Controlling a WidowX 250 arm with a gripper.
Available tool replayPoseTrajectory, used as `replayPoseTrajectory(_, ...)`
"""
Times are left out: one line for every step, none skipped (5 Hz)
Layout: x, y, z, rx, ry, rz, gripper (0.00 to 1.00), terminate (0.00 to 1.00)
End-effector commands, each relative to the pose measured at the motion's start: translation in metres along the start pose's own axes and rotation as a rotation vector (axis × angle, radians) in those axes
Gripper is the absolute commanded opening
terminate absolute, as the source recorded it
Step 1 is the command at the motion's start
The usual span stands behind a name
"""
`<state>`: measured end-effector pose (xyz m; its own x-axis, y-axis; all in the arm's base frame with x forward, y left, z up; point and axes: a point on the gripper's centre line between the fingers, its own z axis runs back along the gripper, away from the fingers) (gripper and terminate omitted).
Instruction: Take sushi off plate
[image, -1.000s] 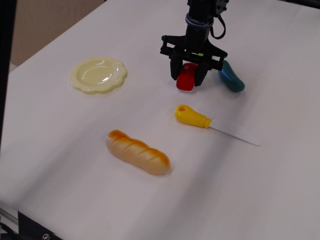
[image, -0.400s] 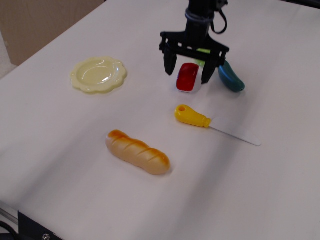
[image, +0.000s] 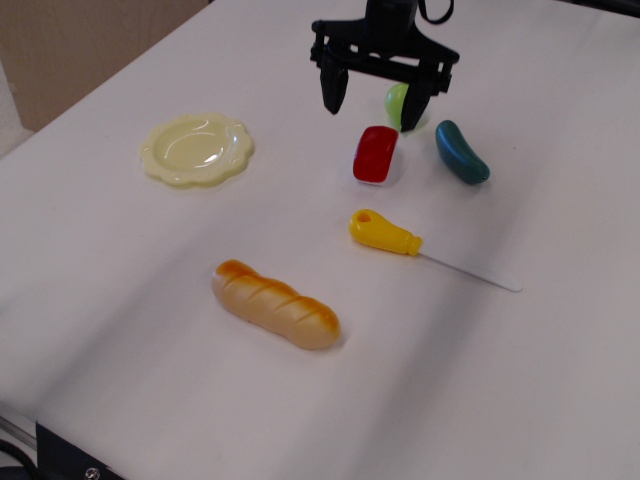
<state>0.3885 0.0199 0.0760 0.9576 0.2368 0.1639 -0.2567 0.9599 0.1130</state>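
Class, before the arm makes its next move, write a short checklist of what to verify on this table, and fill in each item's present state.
1. Sushi off the plate: ok, it lies on the table.
2. Plate bare: ok.
3. Gripper open, holding nothing: ok.
4. Fingers clear of the sushi: ok, they hang above it.
5. Sushi apart from the teal toy and the knife: ok.
6. Sushi resting flat: ok.

bright even light, soft shadows, sharp.
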Motion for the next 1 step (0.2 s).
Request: replayPoseTrajectory(-0.0002,0.0057,0.0288,-0.019,-0.073,0.016,1.00,1.00)
